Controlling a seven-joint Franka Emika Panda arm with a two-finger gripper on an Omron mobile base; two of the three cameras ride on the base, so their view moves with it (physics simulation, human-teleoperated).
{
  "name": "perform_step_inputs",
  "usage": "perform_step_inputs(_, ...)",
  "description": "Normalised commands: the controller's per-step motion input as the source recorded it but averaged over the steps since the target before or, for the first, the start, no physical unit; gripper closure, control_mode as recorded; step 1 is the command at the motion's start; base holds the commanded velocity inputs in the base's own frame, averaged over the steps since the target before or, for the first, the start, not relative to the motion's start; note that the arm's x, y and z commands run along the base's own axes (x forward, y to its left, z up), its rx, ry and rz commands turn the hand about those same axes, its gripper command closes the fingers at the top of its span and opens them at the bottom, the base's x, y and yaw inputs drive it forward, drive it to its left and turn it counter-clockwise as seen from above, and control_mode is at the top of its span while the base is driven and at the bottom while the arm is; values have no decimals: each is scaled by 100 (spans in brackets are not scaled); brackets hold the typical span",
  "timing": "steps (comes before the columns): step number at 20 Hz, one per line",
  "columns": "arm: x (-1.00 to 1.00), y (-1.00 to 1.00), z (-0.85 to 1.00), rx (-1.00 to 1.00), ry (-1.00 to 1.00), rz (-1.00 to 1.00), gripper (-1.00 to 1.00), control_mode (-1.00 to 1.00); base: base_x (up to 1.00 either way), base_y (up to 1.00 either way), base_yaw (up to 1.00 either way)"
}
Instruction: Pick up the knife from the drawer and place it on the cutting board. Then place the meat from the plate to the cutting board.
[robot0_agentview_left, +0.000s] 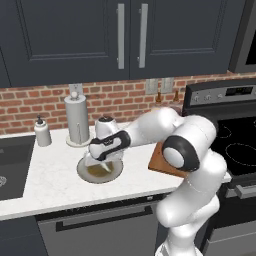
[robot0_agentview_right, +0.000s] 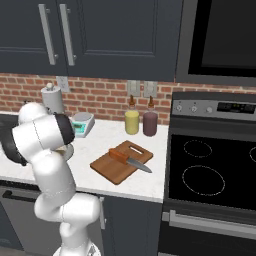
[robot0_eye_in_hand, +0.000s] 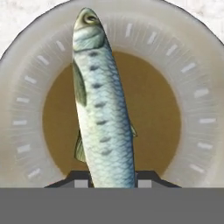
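The knife (robot0_agentview_right: 129, 159) is already laid on the cutting board (robot0_agentview_right: 121, 161), so only the fish (robot0_eye_in_hand: 99, 105) is left to be moved. The gripper (robot0_agentview_left: 99, 161) is set low over the plate (robot0_agentview_left: 99, 170) and looks clamped on the fish's tail end, though the fingertips are mostly hidden. That grip is shown close up in the hand view; the board and knife are seen clearly from the right base view.

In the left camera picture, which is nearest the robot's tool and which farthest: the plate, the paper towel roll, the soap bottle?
1. Plate: directly under the tool, which is shut on the fish.
2. Paper towel roll: just behind, by the brick wall.
3. Soap bottle: farthest, off to the left near the sink.
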Motion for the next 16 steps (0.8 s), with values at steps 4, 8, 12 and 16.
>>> perform_step_inputs(4, -75, -77, 69, 2, -15, 0, 100, -100, 0, 0, 0)
perform_step_inputs(8, -69, -83, 41, 4, -3, 0, 100, -100, 0, 0, 0)
perform_step_inputs(12, -53, -92, 37, 4, 0, 0, 100, -100, 0, 0, 0)
perform_step_inputs(16, -26, -100, 27, 4, 0, 0, 100, -100, 0, 0, 0)
